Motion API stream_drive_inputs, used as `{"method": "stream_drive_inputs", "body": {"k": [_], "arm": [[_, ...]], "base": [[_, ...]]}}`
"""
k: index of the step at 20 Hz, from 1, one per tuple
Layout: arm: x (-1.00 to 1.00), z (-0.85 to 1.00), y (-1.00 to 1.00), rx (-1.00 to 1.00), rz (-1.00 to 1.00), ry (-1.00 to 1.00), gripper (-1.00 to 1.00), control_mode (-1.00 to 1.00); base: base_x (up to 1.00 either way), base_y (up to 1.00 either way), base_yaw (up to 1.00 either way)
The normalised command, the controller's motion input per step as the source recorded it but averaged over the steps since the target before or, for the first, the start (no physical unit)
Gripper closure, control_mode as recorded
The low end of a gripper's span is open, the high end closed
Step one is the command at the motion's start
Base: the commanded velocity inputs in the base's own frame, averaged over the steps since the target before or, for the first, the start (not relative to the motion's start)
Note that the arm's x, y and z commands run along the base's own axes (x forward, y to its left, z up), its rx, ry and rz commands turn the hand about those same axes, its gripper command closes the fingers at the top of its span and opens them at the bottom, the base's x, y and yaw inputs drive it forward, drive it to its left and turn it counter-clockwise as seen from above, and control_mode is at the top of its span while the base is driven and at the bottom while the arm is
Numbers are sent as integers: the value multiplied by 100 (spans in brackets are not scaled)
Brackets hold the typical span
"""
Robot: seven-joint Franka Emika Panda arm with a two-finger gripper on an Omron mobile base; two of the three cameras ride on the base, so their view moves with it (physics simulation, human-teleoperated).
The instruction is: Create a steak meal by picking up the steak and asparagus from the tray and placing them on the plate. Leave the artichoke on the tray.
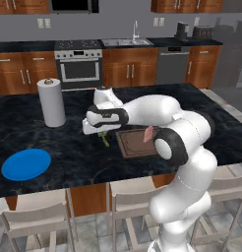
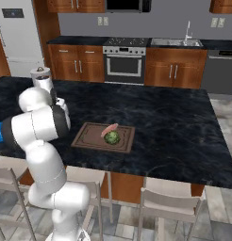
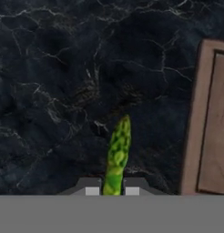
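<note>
My gripper (image 3: 113, 190) is shut on the asparagus (image 3: 117, 154), a thin green stalk that sticks out between the fingertips over the dark counter. From the left base camera the asparagus (image 1: 104, 139) hangs under the hand, just left of the tray (image 1: 128, 143). The wooden tray (image 2: 86, 136) carries the pinkish steak (image 2: 109, 128) and the round green artichoke (image 2: 111, 137), side by side. The steak (image 1: 148, 133) also peeks past my arm. The blue plate (image 1: 26, 164) lies flat near the counter's front left, well away from the hand.
A paper towel roll (image 1: 51, 103) stands upright at the back left of the dark marble island. Chairs (image 1: 38, 222) line the island's near edge. The tray's edge (image 3: 196, 118) runs along the right of the hand view.
</note>
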Motion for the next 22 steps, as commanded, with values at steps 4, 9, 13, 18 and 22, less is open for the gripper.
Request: {"method": "stream_drive_inputs", "body": {"k": [4, 9, 13, 18, 22], "arm": [[-54, 14, 100, -4, 15, 0, 100, -100], [-45, 13, 100, -4, 14, 0, 100, -100], [-24, 3, 94, -3, 11, 0, 100, -100], [-1, 0, 81, -1, 6, 0, 100, -100], [0, 0, 70, 0, 2, 0, 100, -100]], "base": [[0, 0, 0], [0, 0, 0], [0, 0, 0], [0, 0, 0], [0, 0, 0]]}}
